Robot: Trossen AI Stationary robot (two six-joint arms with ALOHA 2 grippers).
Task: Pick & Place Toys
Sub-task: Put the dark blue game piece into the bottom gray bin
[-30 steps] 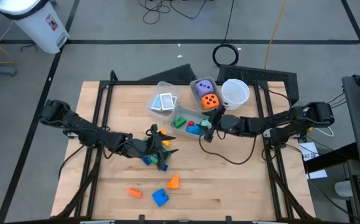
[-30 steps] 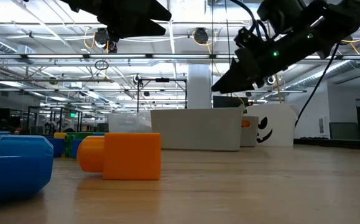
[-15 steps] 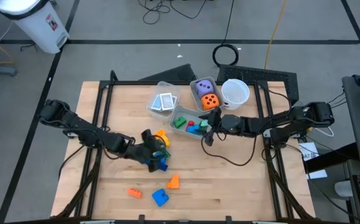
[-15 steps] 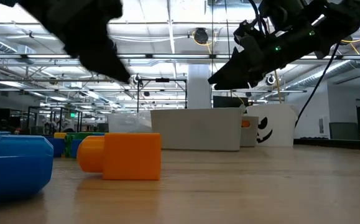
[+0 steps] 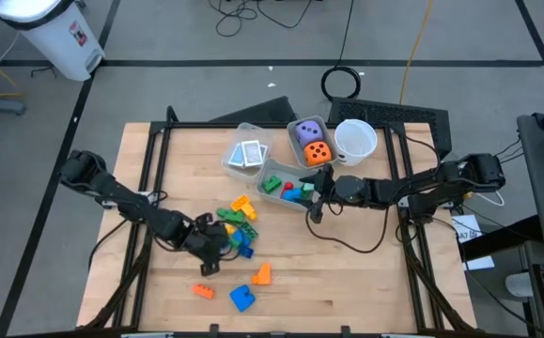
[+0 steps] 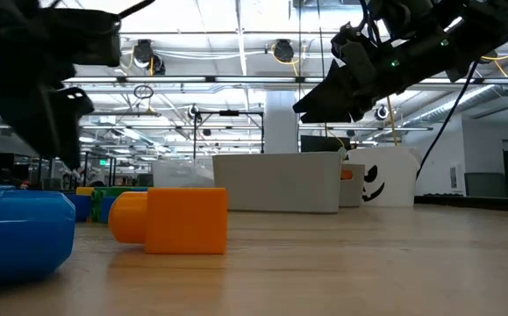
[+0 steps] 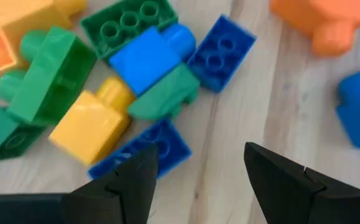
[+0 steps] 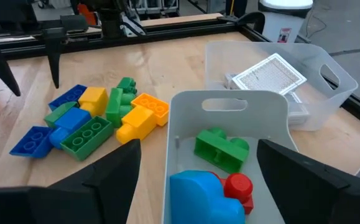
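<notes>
high view, left gripper: over the table, near-left of the block pile, fingers apart, nothing in them
high view, block pile: green, yellow, orange and blue blocks heaped mid-table, just right of the left gripper
high view, loose blocks: small orange block, blue block and orange block by the near edge, apart from the pile
high view, right gripper: at the near-right end of the block bin, fingers apart, empty
high view, bins: block bin holds green, blue and red blocks; card bin far-left of it holds white cards; dice bin holds purple die and orange die; white cup just right of that
low view: orange block and blue block lying on the table up close; bins behind; both arms above the table
left wrist view, left gripper: fingers spread above bare wood, just beside a flat blue block at the pile's edge, gripping nothing
left wrist view, pile: yellow block, green blocks, blue blocks touching one another
right wrist view, right gripper: fingers spread either side of the block bin, over its near end, empty
right wrist view, contents: green block, blue block, red block inside; cards in the bin beyond; pile on the table to the left
</notes>
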